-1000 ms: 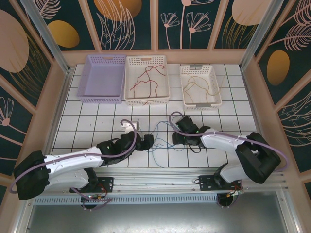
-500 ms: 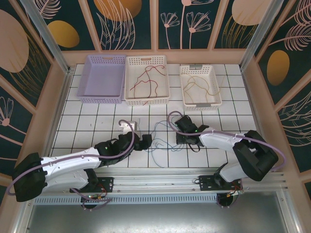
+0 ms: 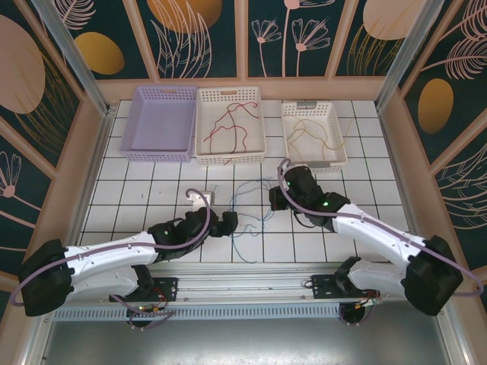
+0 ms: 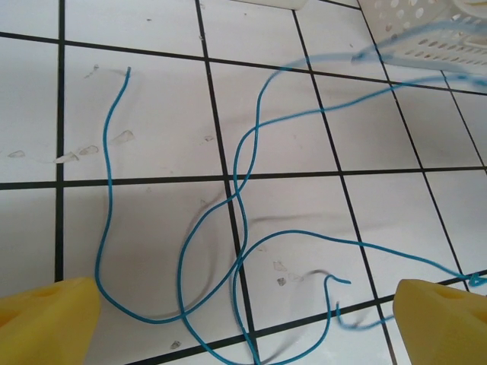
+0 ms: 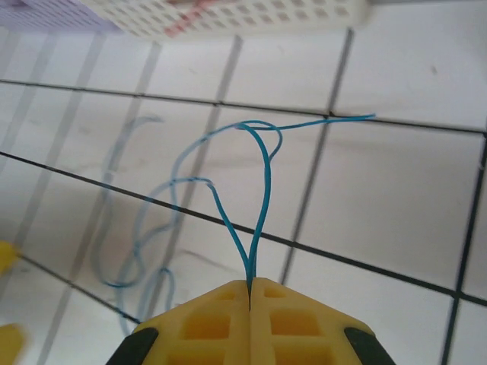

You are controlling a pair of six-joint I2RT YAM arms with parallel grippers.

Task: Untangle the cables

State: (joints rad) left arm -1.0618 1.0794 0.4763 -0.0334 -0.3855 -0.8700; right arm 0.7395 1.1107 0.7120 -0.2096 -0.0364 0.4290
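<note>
Thin blue cables [image 3: 251, 204] lie looped over one another on the white tiles between my two arms. In the left wrist view the blue cables [image 4: 237, 199] cross several times on the floor just ahead of my left gripper [image 4: 247, 327]. Its yellow fingertips [image 4: 47, 318] stand wide apart, open and empty. My right gripper [image 5: 249, 287] is shut on a blue cable [image 5: 262, 171], which rises as a pinched loop from the closed tips. From above, the left gripper [image 3: 231, 221] sits left of the tangle and the right gripper [image 3: 275, 199] sits at its right edge.
Three baskets stand along the back: a lilac basket [image 3: 160, 122], a white basket [image 3: 204, 129] with red cables [image 3: 228, 122], and a smaller white basket [image 3: 288, 137] with yellow-orange cables [image 3: 312, 133]. Wooden walls enclose the tiled table.
My right gripper closed on a blue cable and pulled back and away from the tangle, drawing a loop up; its arm stretched out. The left gripper stayed open, nearly in place.
</note>
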